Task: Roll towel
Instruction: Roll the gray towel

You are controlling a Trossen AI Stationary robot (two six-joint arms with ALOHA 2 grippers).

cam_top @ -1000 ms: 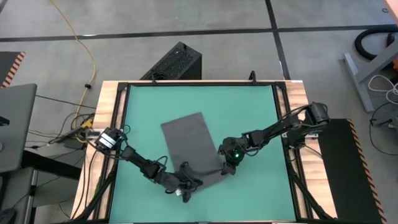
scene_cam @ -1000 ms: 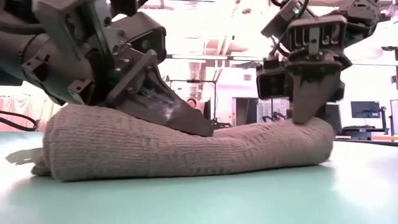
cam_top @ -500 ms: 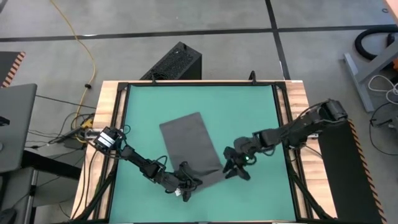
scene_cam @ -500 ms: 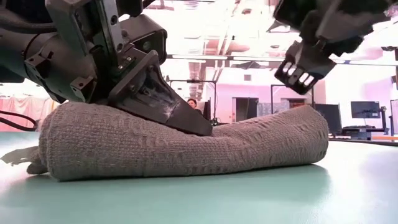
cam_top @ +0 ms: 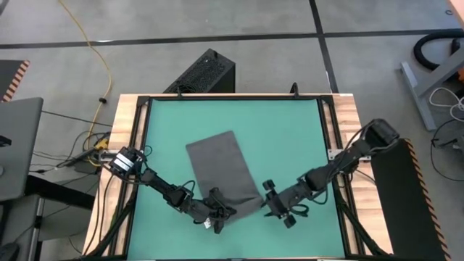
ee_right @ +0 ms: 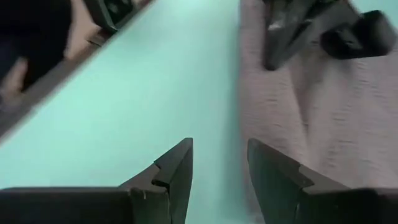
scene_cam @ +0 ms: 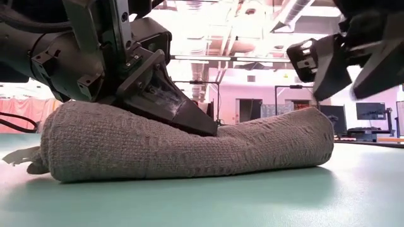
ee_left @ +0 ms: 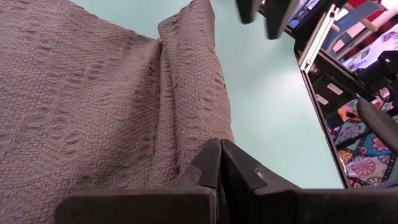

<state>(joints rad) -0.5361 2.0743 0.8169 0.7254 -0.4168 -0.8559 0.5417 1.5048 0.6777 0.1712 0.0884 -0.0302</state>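
Towel [cam_top: 221, 168]: dark grey, textured weave, lying on the green mat [cam_top: 290, 138] at an angle. Near end rolled into a thick, uneven roll; far portion flat, unrolled, toward the mat's centre.

Towel's [scene_cam: 183, 148] near rolled edge under the left end effector [scene_cam: 189, 116], hidden.

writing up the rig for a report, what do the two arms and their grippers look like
Both arms are dark, near-black jointed links with black cables running along them. The left gripper has wedge-shaped dark fingers with scuffed pale patches; a white-marked block sits near that arm's base. The right gripper has two tapering, stepped dark fingers.
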